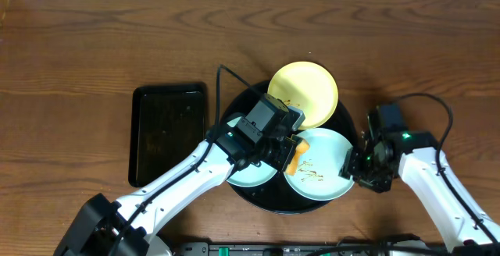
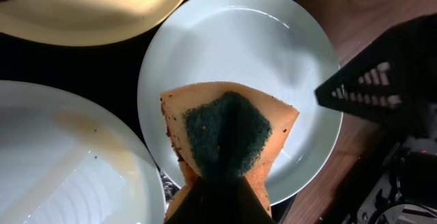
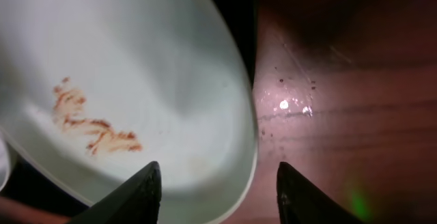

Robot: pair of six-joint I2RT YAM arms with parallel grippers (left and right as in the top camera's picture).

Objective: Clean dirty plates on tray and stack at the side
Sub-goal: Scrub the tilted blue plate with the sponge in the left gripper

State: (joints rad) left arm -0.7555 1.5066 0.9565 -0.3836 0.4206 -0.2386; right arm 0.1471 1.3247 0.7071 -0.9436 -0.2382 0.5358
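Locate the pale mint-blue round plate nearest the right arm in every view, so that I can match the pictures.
Overhead: smeared mint-blue plate right of centre, on the round glossy black tray.
Left wrist: plate at centre, partly under the orange sponge.
Right wrist: plate upper left, smears visible.
Shared landmark: the right gripper at its rim.

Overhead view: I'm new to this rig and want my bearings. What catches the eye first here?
The orange sponge with a green scrub face, gripped by the left gripper over a mint plate on the round black tray at centre. That plate carries brown smears, and the open right gripper straddles its right rim. A yellow plate sits at the tray's far edge.
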